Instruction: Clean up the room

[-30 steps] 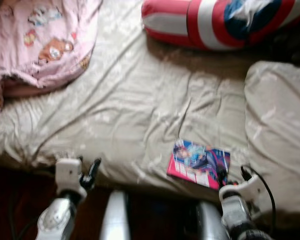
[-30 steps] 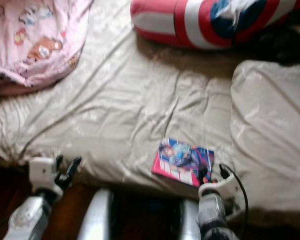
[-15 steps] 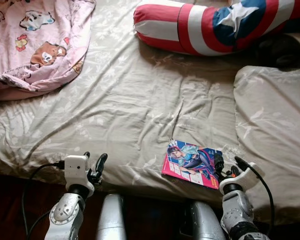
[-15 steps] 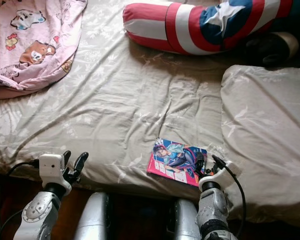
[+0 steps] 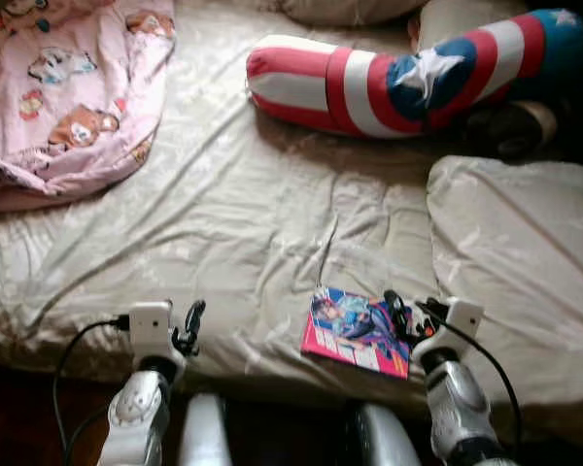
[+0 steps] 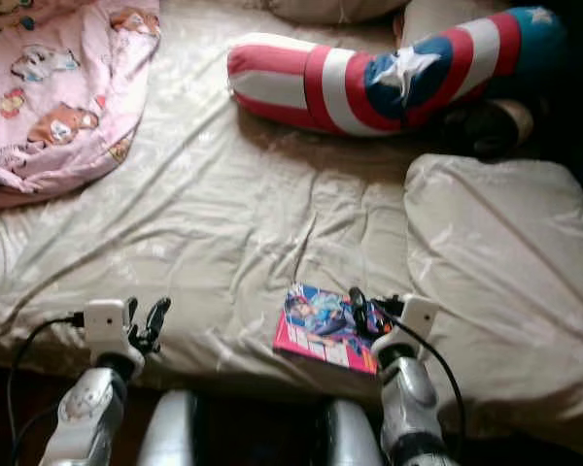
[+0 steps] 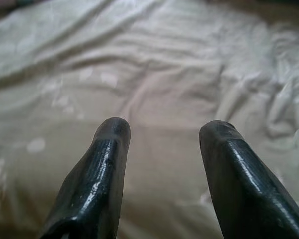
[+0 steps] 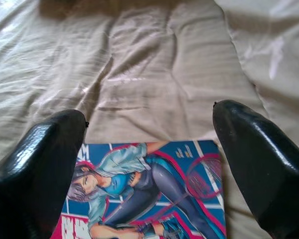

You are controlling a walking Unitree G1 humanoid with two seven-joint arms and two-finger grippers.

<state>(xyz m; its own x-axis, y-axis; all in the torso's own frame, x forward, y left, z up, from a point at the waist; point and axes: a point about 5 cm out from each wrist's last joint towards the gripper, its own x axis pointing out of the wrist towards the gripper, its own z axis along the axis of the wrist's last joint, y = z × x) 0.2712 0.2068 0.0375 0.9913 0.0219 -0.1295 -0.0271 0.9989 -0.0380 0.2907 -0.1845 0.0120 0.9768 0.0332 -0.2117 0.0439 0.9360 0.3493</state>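
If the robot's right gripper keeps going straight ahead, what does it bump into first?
Probably the sheet beyond the comic book. The right gripper hangs over its near edge with jaws open, pointing across the cover. Past the book there is only the sheet. Depth is hard to judge.

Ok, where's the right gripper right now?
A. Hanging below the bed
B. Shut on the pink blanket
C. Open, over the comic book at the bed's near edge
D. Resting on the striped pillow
C: the right gripper has its fingers spread wide over the comic book, which lies flat on the sheet, not gripped.
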